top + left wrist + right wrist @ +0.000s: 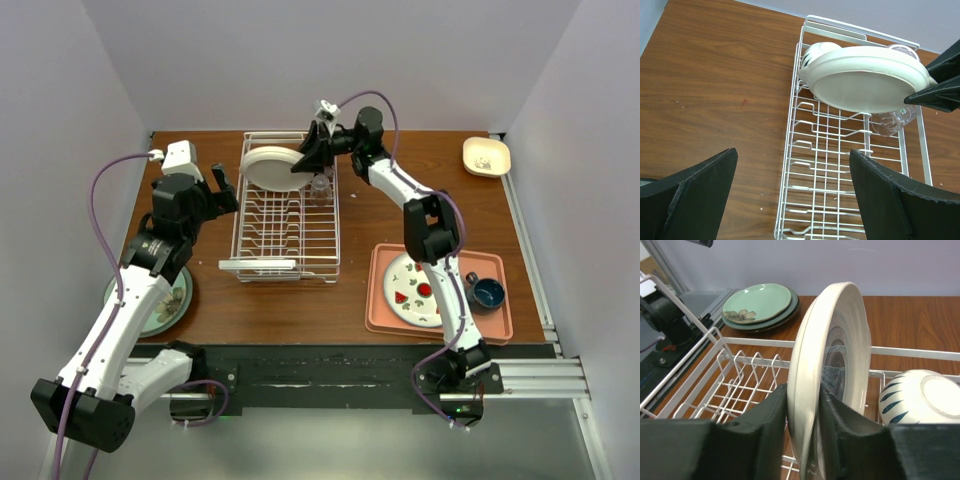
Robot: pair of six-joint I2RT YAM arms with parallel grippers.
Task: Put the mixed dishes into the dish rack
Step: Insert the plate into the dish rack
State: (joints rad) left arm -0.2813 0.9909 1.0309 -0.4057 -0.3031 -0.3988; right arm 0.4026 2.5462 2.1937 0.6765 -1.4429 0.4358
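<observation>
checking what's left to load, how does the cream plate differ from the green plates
The cream plate is up on edge at the rack, its rim between the fingers of the right gripper; the green plates lie flat, stacked on the table, untouched. The cream plate is pale with a ringed centre; the top one of the green plates has a flower print. Both are round.

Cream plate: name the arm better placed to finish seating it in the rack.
Right. The right gripper clasps the cream plate by its rim, upright over the dish rack beside the white bowl. The left gripper hangs open beside the rack, holding nothing.
</observation>
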